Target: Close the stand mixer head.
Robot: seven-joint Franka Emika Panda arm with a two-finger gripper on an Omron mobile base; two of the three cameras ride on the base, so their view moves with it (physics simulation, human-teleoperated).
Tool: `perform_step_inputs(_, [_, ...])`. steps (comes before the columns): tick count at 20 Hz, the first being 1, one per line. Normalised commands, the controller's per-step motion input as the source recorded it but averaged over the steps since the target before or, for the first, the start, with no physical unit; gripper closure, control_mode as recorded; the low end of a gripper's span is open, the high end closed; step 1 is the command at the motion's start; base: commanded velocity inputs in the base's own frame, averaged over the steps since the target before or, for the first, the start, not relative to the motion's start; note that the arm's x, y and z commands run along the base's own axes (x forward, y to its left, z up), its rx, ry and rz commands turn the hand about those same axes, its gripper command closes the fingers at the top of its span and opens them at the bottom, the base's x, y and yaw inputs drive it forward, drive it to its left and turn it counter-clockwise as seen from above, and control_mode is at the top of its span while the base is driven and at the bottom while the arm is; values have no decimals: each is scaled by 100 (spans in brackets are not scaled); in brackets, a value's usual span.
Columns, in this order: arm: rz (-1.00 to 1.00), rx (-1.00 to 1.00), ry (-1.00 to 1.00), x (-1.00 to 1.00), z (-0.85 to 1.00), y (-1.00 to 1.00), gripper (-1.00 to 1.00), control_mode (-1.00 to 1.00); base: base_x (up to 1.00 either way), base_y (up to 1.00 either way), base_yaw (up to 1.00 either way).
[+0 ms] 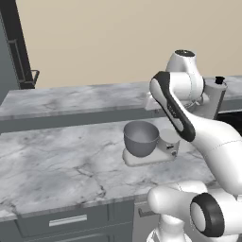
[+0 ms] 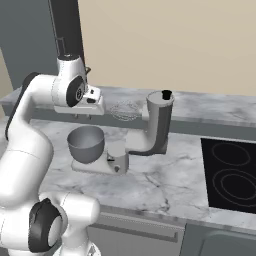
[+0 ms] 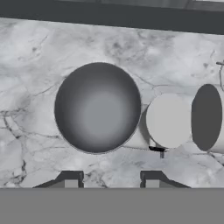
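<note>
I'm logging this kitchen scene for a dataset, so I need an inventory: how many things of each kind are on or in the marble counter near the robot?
Small light grey stand mixer with raised head: 1
Round grey metal bowl on the mixer's base: 1
Black glass cooktop set into the counter: 1
Total: 3

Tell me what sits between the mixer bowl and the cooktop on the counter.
In the right base view, the stand mixer head, tilted up, stands between the grey bowl and the black cooktop; past the head the marble counter is bare.
</note>
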Motion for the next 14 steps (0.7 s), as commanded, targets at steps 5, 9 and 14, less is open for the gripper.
perform_step_inputs(5, [2,0,-5,-7,5,-28,-100,-100,0,0,0])
perform_step_inputs(9, [3,0,-16,-57,25,-85,-100,-100,0,0,0])
perform_step_inputs(14, [7,0,-14,-47,25,-100,-100,-100,0,0,0])
